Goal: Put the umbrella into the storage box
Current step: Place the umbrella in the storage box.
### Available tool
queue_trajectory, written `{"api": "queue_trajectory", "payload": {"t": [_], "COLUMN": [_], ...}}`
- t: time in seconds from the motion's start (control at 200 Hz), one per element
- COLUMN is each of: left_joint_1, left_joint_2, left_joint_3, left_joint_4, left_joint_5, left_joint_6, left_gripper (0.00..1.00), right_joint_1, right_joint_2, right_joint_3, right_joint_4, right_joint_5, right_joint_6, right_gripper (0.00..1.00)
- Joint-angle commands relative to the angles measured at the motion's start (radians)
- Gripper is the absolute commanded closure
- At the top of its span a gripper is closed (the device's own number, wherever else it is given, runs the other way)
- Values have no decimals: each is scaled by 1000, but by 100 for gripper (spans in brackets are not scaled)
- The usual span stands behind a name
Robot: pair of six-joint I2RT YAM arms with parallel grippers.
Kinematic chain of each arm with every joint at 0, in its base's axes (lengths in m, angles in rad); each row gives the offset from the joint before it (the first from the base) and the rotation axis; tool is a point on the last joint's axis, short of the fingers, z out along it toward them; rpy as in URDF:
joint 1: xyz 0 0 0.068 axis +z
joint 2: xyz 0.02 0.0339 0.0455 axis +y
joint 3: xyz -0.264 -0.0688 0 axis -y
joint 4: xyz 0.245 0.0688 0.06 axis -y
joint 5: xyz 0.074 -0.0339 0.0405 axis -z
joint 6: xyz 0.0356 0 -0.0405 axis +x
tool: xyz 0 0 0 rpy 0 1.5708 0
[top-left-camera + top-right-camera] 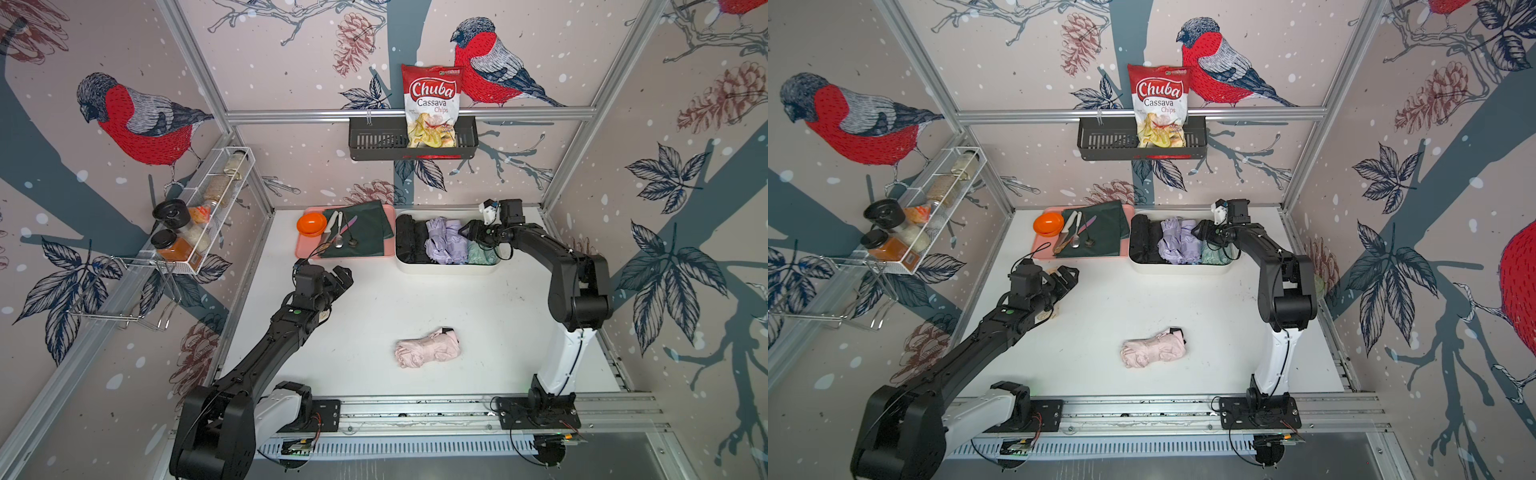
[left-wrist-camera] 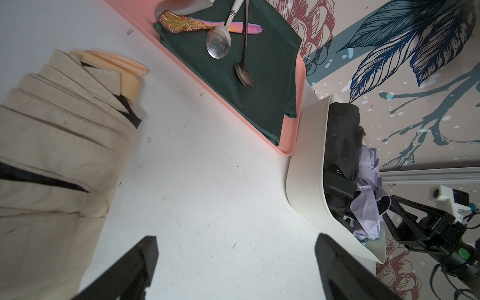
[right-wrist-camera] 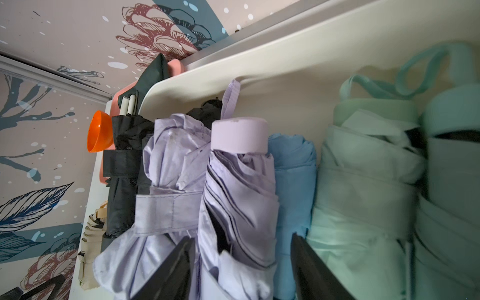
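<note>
Here we find the storage box at about one o'clock on the table, packed with folded umbrellas side by side. Our right gripper hangs over it, jaws spread to either side of the lilac umbrella, which lies in the box. A pink umbrella lies on the table at six o'clock, well apart from the box. Our left gripper, at ten o'clock, is spread wide and holds nothing, a beige umbrella just beside it.
</note>
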Motion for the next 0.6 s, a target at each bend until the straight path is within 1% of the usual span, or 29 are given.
{"api": "queue_trajectory", "payload": {"t": [0.0,0.15,0.295,0.355,0.475,0.595], "left_joint_1": [4,3,-5,-16,-49,-95], "left_joint_2": [0,19,26,30,48,75], "left_joint_3": [11,26,27,31,35,36], "left_joint_4": [34,36,62,57,48,42], "left_joint_5": [32,94,164,170,172,172], "left_joint_6": [18,69,106,124,164,200], "left_gripper": [2,2,2,2,2,4], "right_joint_1": [1,15,86,139,282,426], "right_joint_2": [-55,-189,-367,-446,-593,-741], "right_joint_3": [-35,-159,-324,-391,-490,-589], "right_joint_4": [-26,3,4,-14,-87,-133], "right_joint_5": [82,156,248,295,398,434], "right_joint_6": [-9,35,90,113,165,240], "right_gripper": [35,34,32,32,31,30]}}
